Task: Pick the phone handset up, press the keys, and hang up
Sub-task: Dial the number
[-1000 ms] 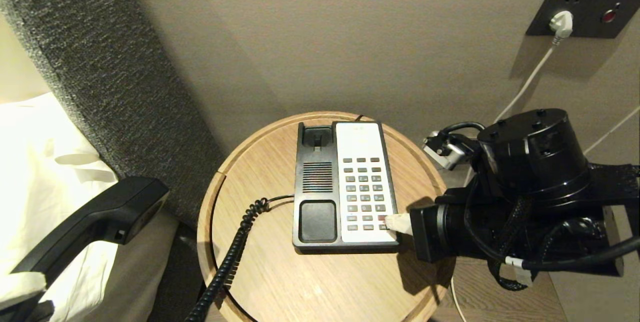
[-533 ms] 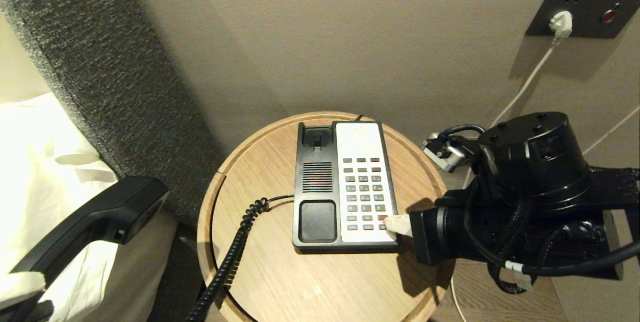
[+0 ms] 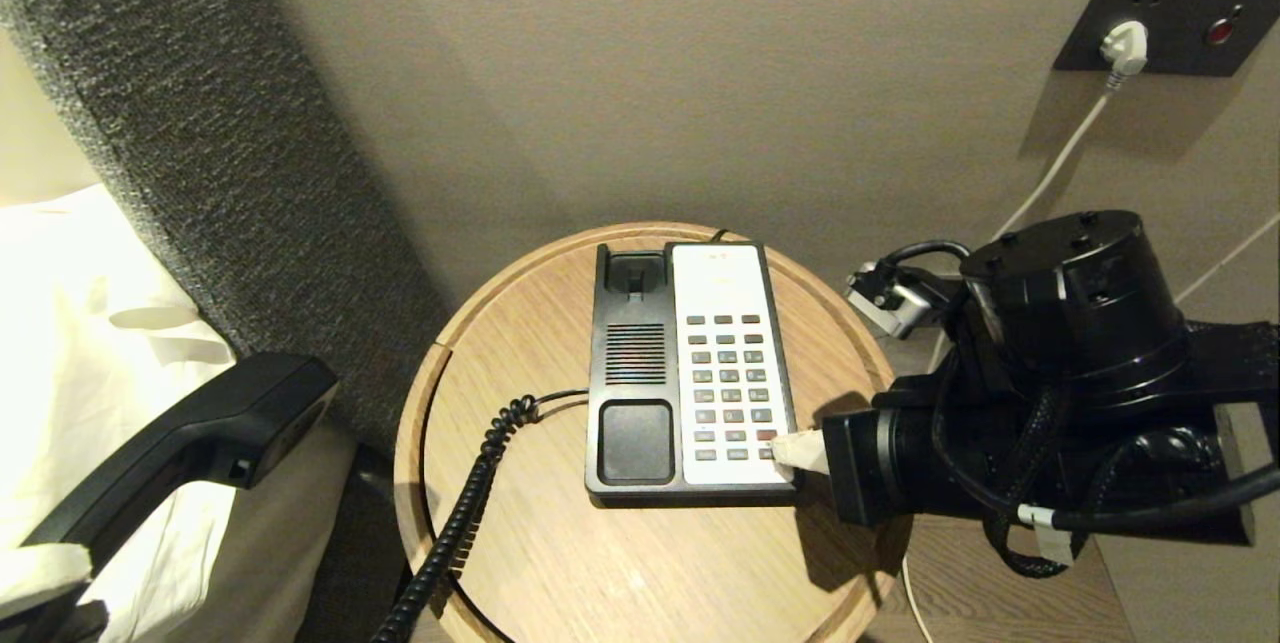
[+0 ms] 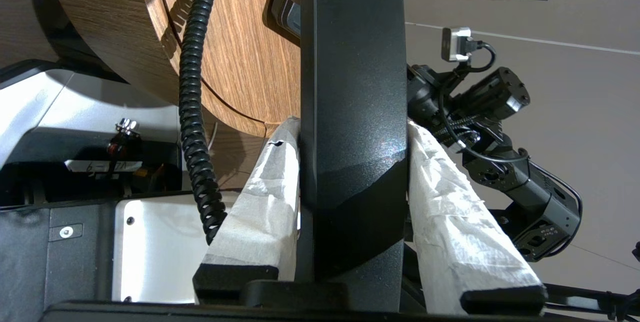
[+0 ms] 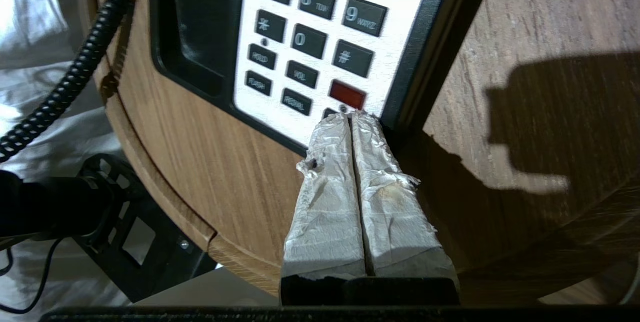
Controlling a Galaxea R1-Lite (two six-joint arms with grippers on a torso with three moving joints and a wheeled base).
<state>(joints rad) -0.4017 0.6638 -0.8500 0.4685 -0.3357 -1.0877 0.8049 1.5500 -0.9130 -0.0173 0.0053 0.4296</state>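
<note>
The black phone handset [image 3: 190,438] hangs in the air left of the round table, above the bed's edge, its coiled cord [image 3: 465,513] trailing to the phone base [image 3: 635,373]. My left gripper [image 4: 352,126] is shut on the handset [image 4: 355,111], one white-wrapped finger on each side of its bar. The right gripper [image 3: 778,450] is shut, fingers pressed together, with its tips on the keypad's near right corner. In the right wrist view the right gripper's tips [image 5: 351,115] sit on a dark key just below the red key [image 5: 347,94], hiding most of it.
The round wooden table [image 3: 540,563] has a raised rim. A wall socket [image 3: 1165,23] at the back right holds a white plug whose cable runs down behind my right arm. The grey upholstered headboard [image 3: 220,153] and white bedding [image 3: 70,323] stand to the left.
The right arm's upper body has shifted slightly; its fingertips stay on the same corner of the keypad. The left gripper and handset have not moved.
</note>
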